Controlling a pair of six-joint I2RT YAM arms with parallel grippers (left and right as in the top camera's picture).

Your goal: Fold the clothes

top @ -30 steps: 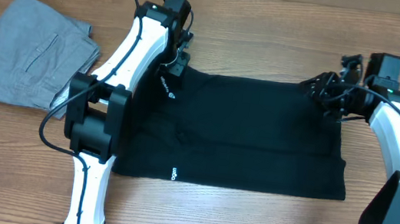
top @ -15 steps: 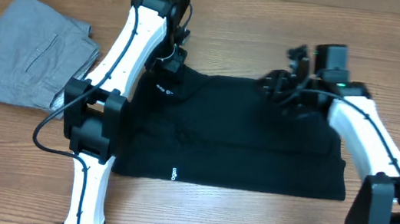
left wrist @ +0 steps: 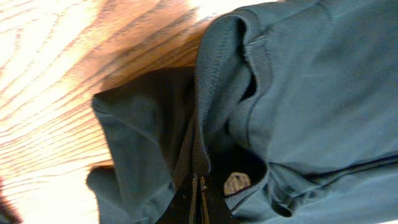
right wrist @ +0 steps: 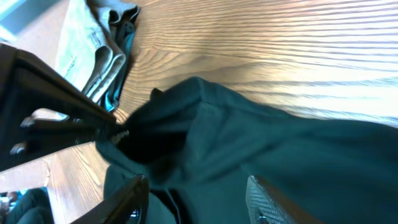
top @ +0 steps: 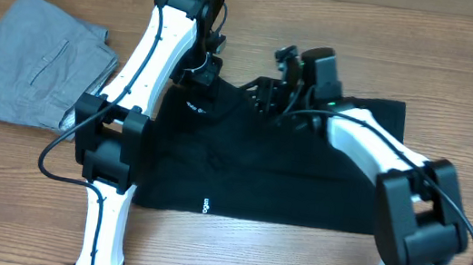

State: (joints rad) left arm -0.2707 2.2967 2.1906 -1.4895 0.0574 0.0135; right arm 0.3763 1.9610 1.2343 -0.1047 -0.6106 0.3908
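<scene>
Wood-grain table point(top: 351, 24), overhead cam plus two wrist cams, some glare on the boards. Clothes point(top: 304, 178): black garment lying spread across centre of table, roughly rectangular, small white logo print point(top: 205, 206) near front edge. Far edge is rumpled btw the two grippers; rest lies mostly flat. Grey trousers point(top: 35, 60) folded at far left, apart from the black cloth, not part of the job. Left gripper point(top: 203, 78) is at far-left corner of garment, jaws pressed together w/ the stitched hem nipped at the tips; left wrist view shows hem gathered into a ridge there. Right gripper point(top: 259, 97) sits over far edge nearer the middle, close to the left one. Its fingers point(right wrist: 132, 194) stand apart w/ cloth lying btw them, not visibly squeezed, so it reads as spread w/ no hold. Handling, by judgement: light, limp knit w/ no stiffness. It would drape and sag from any pinch, wrinkle if dragged, and prob. slide easily on smooth wood. Not fragile. A one-point grab would bunch it; better two holds on the same edge, well apart, at corners or hem where doubled stitching gives the jaws more to bite. A flat single layer is hard to nip, so a ridge or hem is the best spot. Risks: catching an extra layer, or a corner slipping out on a quick lift. Fold looks not yet made.
</scene>
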